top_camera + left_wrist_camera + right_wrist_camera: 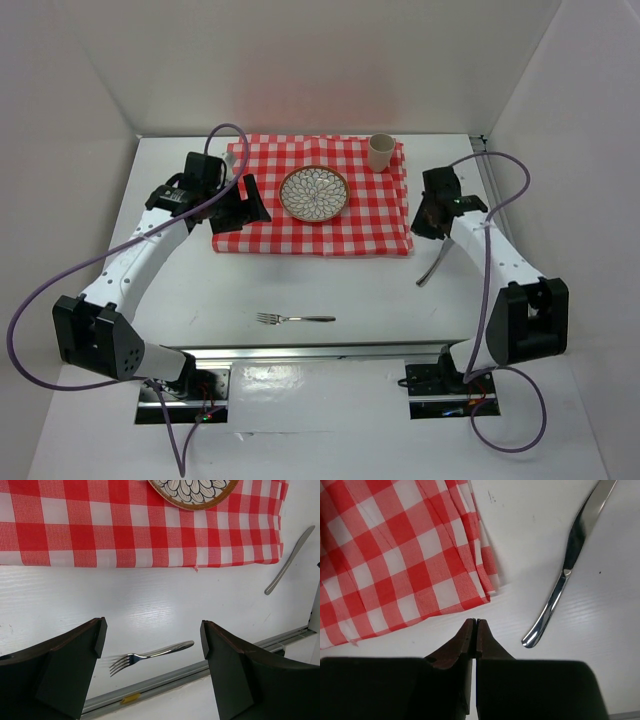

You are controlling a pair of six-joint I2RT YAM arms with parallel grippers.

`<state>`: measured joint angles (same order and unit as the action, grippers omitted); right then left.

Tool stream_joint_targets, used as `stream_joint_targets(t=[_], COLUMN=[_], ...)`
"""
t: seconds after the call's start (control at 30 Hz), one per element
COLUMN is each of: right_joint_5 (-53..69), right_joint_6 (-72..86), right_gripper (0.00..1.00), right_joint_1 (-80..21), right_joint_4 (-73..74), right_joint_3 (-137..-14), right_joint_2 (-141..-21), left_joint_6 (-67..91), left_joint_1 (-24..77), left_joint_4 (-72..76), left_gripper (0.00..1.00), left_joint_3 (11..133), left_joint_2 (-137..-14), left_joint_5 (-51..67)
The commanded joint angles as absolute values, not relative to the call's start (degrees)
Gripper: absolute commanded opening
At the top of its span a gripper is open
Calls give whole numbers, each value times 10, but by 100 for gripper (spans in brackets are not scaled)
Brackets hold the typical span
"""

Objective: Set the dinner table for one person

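Observation:
The white dinner table [330, 290] holds a red-and-white checked cloth [360, 215] at the back. A patterned plate [314, 193] sits on the cloth and a cream cup [381, 152] stands at its far right corner. A fork [295, 319] lies on the bare table near the front; it also shows in the left wrist view [150, 656]. A knife [433, 266] lies right of the cloth, and shows in the right wrist view [567, 565]. My left gripper [240, 203] is open and empty at the cloth's left edge. My right gripper [428, 215] is shut and empty beside the cloth's right edge.
White walls enclose the table on three sides. A metal rail [320, 352] runs along the near edge between the arm bases. Purple cables [60, 275] loop off both arms.

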<state>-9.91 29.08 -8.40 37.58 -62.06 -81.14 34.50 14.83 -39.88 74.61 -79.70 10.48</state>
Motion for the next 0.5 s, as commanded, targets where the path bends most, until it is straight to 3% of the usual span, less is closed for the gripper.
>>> stream_joint_targets(t=[0.0, 0.17, 0.2, 0.23, 0.33, 0.47], right_joint_5=[-127, -59, -34, -21, -7, -2], right_joint_6=[310, 330, 330, 330, 324, 319], right_gripper=[4, 21, 27, 40, 55, 58], right_joint_1=[-74, 24, 37, 55, 61, 66], right_joint_4=[413, 391, 381, 372, 345, 326], right_joint_3=[-650, -590, -578, -557, -539, -527], right_joint_2=[-823, -844, -849, -849, -863, -882], left_joint_6=[340, 340, 340, 340, 340, 340], left_joint_1=[150, 150, 150, 150, 150, 150], left_joint_4=[-392, -387, -387, -387, -387, -387], left_gripper=[94, 94, 94, 94, 94, 94], left_joint_3=[762, 757, 757, 757, 757, 757], left_joint_2=[-783, -783, -783, -783, -783, -783], left_joint_5=[103, 103, 103, 103, 103, 103])
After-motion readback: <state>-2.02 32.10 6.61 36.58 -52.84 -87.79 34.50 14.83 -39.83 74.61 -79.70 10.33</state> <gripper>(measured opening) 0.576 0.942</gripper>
